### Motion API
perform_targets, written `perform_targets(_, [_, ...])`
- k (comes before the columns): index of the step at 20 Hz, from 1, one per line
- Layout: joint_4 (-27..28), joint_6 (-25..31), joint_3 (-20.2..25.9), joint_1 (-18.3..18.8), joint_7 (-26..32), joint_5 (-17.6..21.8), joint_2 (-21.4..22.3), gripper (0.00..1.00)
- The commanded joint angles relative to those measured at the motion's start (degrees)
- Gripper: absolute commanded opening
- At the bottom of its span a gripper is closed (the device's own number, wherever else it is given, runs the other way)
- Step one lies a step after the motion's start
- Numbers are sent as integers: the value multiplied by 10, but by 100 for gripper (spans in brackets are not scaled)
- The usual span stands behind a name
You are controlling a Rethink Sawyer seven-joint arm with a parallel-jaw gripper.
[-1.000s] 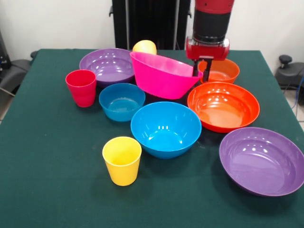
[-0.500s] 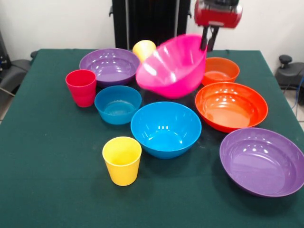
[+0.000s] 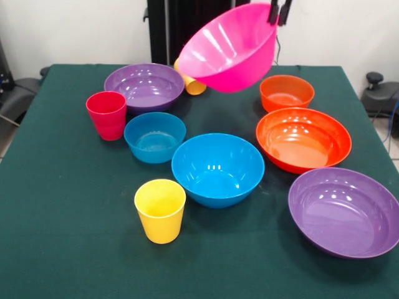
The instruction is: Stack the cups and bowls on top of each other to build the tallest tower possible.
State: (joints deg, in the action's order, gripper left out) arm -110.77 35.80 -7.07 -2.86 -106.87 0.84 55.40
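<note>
The pink bowl (image 3: pixel 229 48) hangs in the air above the far middle of the table (image 3: pixel 68 237), tilted so its open mouth faces the camera and up to the left; it is pinched by its upper right rim between the two dark fingers of the gripper (image 3: pixel 279 11), which is closed on that rim. It looks like thin, stiff, glossy plastic, probably light but slippery; held by one edge only, it is likely to swing or slip, so a rim pinch is the natural hold, though not a sure one. It is the widest bowl, bright magenta, smooth inside with white glints.

Just behind its lower left edge a yellow cup (image 3: pixel 192 84) lies on its side; left of that sits a purple bowl (image 3: pixel 144 86), then the red cup (image 3: pixel 107 114) and a small blue bowl (image 3: pixel 154 136). Nearer the camera stand a large blue bowl (image 3: pixel 217 168) and an upright yellow cup (image 3: pixel 160 210); to the right are a small orange bowl (image 3: pixel 287 92), a large orange bowl (image 3: pixel 303 139) and a second purple bowl (image 3: pixel 343 210). Nothing is stacked yet.
</note>
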Motion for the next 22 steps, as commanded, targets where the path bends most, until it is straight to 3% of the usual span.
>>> perform_targets(1, [36, 93, 28, 19, -47, -19, 27, 0])
perform_targets(8, [105, 122, 38, 27, -41, -3, 1, 0])
perform_targets(18, [155, 46, 64, 50, -30, 2, -78, 0])
perform_targets(22, [159, 35, 70, 57, -18, 7, -90, 0])
